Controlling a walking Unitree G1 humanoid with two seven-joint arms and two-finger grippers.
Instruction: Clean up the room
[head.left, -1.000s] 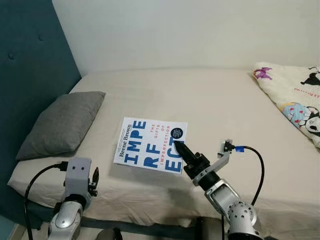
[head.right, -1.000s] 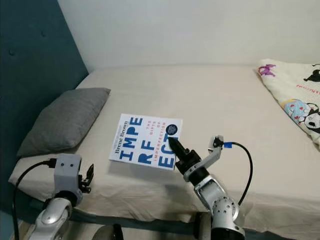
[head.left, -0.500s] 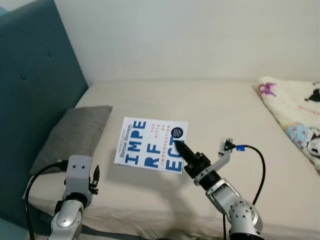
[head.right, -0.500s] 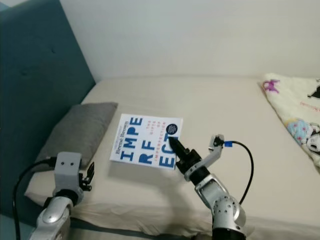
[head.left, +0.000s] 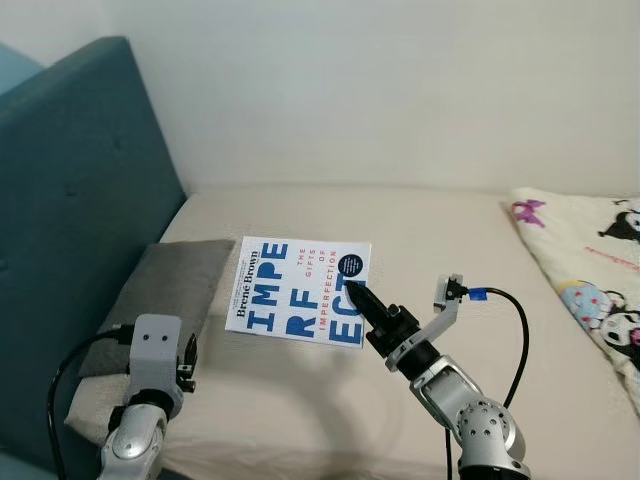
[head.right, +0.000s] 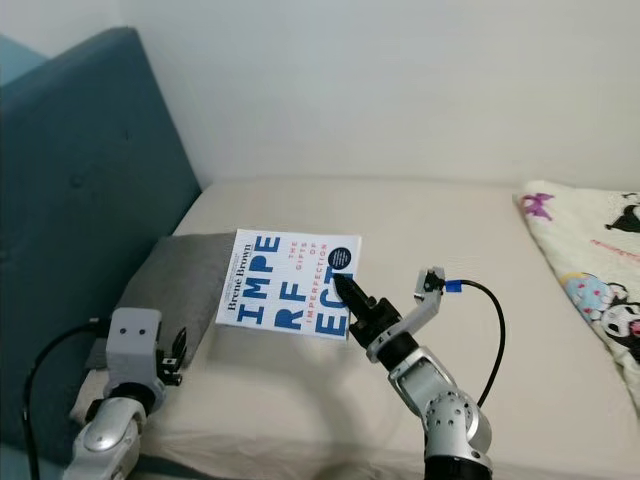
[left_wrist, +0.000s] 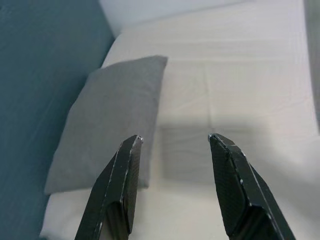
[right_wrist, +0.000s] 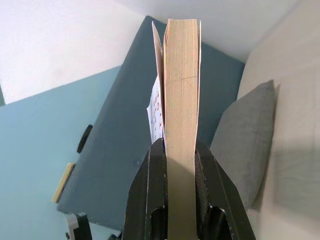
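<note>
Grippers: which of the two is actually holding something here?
The right gripper: it is clamped on the edge of the white book, held above the bed. The left gripper is open, empty, near the grey pillow.

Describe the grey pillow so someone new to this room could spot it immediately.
Start at the bed with its beige sheet, and go to the end against the tall teal headboard. The grey pillow lies flat there, beside the held book. It is plain dark grey, unlike the cartoon-printed blanket at the opposite end.

Glossy paper book (head.left: 300, 290), matt cloth pillow (left_wrist: 110, 115)
</note>
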